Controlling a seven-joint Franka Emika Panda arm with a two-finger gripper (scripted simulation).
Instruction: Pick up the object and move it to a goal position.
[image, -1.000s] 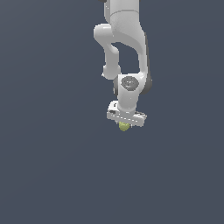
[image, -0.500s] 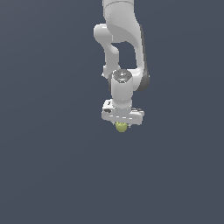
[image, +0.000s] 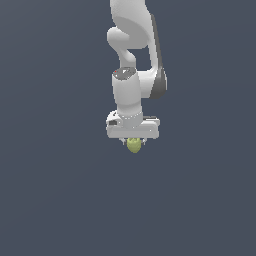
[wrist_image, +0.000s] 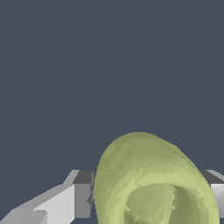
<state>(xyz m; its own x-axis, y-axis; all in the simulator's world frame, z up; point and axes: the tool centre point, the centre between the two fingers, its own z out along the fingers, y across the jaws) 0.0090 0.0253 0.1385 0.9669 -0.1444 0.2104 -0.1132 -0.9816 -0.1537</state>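
gripper (image: 133, 144) clamped on yellow-green fruit (image: 133, 145) | fruit hangs below white hand | dimpled end faces wrist camera

Open grey space surrounded the gripper (image: 133, 143) on every side — nothing stood in its path; only the held object (image: 133, 145) occupied the gap between its fingers.

The surroundings are one flat, dark slate-blue backdrop (image: 55, 200) filling the exterior view edge to edge, with no seam, corner or horizon to tell wall from floor. The wrist view shows the same plain tone (wrist_image: 109, 65). Lighting is even and soft, casting no visible shadows anywhere on it.
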